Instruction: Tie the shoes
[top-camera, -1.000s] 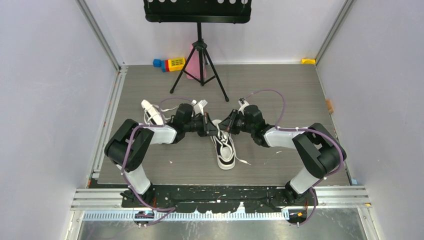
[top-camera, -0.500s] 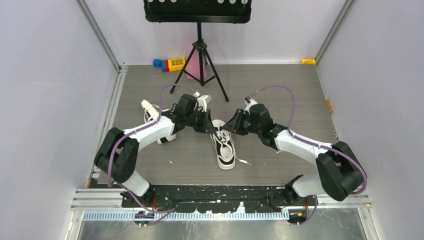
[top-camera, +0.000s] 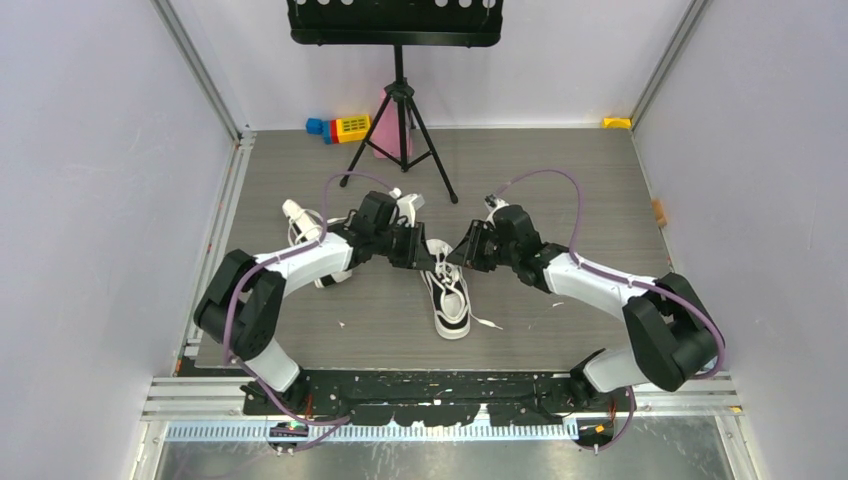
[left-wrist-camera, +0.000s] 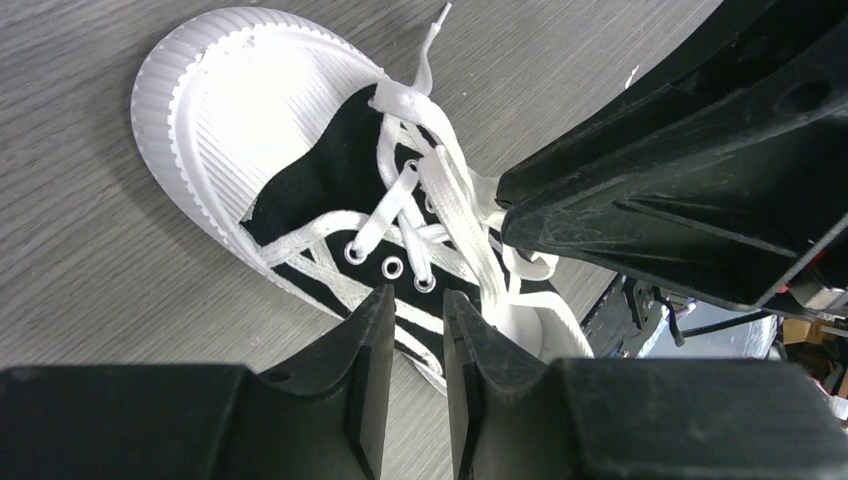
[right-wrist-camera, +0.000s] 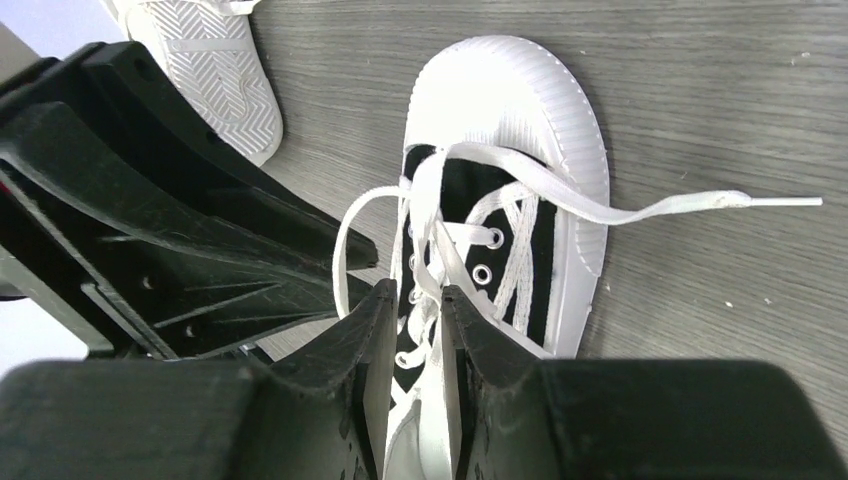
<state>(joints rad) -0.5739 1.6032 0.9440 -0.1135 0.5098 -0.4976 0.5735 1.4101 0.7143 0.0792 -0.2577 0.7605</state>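
- A grey wood-grain worktop (top-camera: 530, 345) is enclosed on three sides by plain pale lilac walls (top-camera: 100, 150).
- A black tripod stand (top-camera: 399, 90) with a perforated top is set at the far edge.
- Coloured blocks (top-camera: 340, 127) are laid beside it.
- Aluminium rails (top-camera: 180, 400) are fixed along the near edge.

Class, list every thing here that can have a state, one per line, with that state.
Shoe: upright.
Laces: loose, no bow.
Other shoe: tipped, sole showing.
Left gripper: narrowly open, empty.
Right gripper: narrow gap, lace showing in it, grip unclear.
Stand: upright.
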